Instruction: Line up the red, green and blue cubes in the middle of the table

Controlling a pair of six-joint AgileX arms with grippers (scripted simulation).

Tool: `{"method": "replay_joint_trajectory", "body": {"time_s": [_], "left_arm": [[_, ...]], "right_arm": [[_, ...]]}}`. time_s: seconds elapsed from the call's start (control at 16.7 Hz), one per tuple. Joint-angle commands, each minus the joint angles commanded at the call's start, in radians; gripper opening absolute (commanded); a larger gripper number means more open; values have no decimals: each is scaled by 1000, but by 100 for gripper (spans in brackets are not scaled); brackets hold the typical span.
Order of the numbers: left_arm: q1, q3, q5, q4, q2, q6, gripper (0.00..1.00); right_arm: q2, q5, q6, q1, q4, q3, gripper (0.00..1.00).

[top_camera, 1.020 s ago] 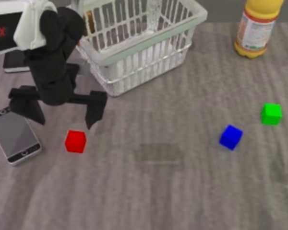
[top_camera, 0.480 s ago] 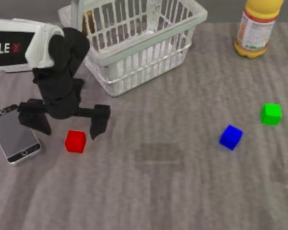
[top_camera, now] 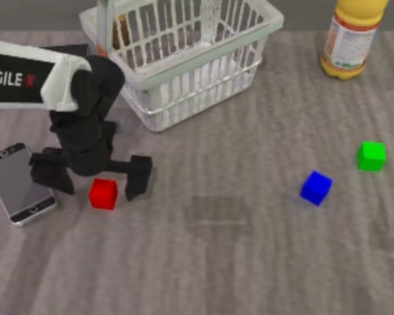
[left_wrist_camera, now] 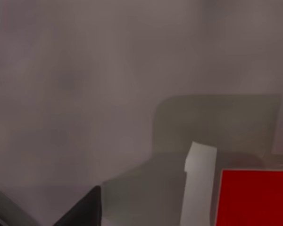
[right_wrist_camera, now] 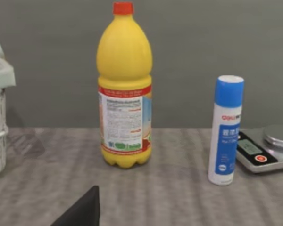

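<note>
The red cube lies on the left part of the grey table. My left gripper is open and low over it, one finger at the cube's right and the other well to its left, neither touching. The left wrist view shows the red cube close up beside one dark fingertip. The blue cube and the green cube sit apart on the right. My right arm is outside the top view; its wrist view shows one fingertip set far off centre, so that gripper is open.
A white wire basket stands just behind the left arm. A phone lies left of the red cube. A yellow bottle is at the back right, with a blue-capped white can and a small scale beside it.
My left gripper has moved toward the front of the table and come down, from behind the red cube to straddling it. The cubes have not moved.
</note>
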State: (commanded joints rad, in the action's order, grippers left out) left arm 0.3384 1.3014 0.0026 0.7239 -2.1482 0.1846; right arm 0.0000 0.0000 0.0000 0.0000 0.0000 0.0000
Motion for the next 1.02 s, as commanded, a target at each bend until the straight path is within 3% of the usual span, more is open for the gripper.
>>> {"method": "replay_joint_trajectory", "body": {"time_s": [0.78,1.02], "left_arm": [[0,0,0,0,0,0,2],[0,0,0,0,0,0,0]], "right_arm": [[0,0,0,0,0,0,100],[0,0,0,0,0,0,100]]}}
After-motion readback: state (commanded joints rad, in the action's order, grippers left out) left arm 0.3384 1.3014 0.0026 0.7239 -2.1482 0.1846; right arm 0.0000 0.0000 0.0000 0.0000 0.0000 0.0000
